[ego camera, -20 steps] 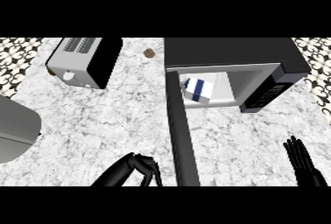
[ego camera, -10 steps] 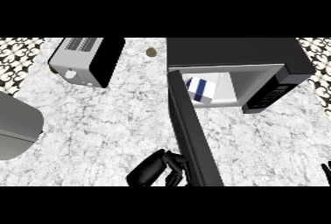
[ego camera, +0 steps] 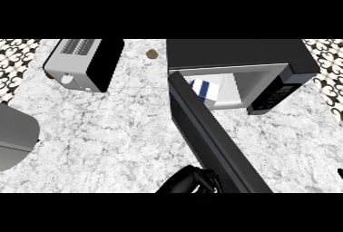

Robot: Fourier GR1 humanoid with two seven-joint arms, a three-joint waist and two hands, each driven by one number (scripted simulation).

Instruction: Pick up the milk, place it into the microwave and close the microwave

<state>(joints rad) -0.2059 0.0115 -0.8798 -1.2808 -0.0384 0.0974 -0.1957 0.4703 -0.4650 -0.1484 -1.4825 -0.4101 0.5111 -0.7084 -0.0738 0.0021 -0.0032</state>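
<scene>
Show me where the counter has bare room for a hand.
Widest bare counter lies between toaster, grey lid and microwave door. A smaller patch is right of the door. It is crowded where the left hand meets the door.

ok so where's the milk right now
In the head view the milk carton sits inside the open microwave at upper right, toward the cavity's left side, just behind the door.

We see a counter (ego camera: 120, 131) of grey-veined white marble, smooth. At two o'clock the microwave (ego camera: 241, 54) has a matt black casing, its door (ego camera: 214, 145) dark and faintly glossy. At ten o'clock the toaster (ego camera: 80, 63) looks like brushed metal with black sides.
</scene>
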